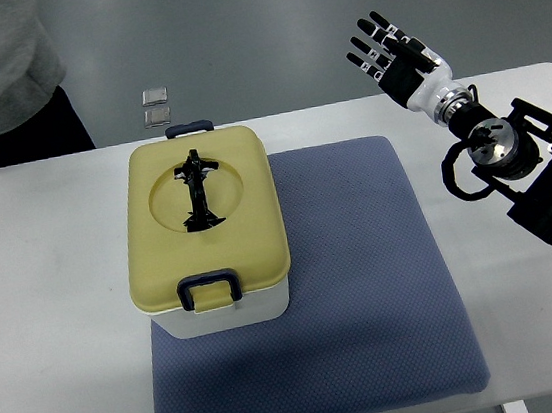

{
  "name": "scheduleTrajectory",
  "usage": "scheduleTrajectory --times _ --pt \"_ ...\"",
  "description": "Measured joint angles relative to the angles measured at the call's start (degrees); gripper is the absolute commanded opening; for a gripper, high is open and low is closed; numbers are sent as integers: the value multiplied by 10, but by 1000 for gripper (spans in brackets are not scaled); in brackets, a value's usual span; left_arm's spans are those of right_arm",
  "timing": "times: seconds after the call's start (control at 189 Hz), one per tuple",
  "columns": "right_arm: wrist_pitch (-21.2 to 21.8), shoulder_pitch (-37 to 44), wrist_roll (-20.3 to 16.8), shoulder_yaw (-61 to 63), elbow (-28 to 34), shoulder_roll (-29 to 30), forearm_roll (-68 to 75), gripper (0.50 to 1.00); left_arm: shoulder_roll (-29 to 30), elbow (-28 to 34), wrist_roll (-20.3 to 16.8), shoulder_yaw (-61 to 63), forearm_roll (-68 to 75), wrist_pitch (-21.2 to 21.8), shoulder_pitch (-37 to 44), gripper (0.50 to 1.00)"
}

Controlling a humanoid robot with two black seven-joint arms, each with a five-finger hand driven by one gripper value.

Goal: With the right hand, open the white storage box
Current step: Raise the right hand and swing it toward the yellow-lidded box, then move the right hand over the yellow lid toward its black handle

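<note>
One robot hand [390,49], the right, hovers fingers spread past the tabletop's [59,324] far edge; the closed storage box [207,231] sits well leftward on a blue mat [366,286].

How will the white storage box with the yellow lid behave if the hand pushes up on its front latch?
The white storage box with yellow lid looks like rigid plastic, so probably no flexing. It sits on the blue padded mat, which likely limits sliding. Broad for its height, so it may not tip backward.

We see the right arm [511,152] entering from the right edge. Its right hand [390,51] hovers beyond the table's far edge, fingers spread, holding nothing.
</note>
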Motion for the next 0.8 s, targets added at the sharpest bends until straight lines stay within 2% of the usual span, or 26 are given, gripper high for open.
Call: scheduleTrajectory --times 0.27,0.439,0.556,0.714,0.799 --pt "11 0 -1 -1 4 0 -10 928 0 -1 0 0 1 -1 0 1000" --pt "46 16 -12 -1 9 -7 -111 928 0 -1 0 0 1 0 0 1000" --pt "100 43 -36 -5 13 -29 -219 928 0 -1 0 0 1 -1 0 1000" --pt "229 116 -60 -33 25 -68 -450 930 0 -1 0 0 1 -2 0 1000" --pt "258 164 -60 -40 50 -92 -575 930 0 -2 0 0 2 -2 0 1000"
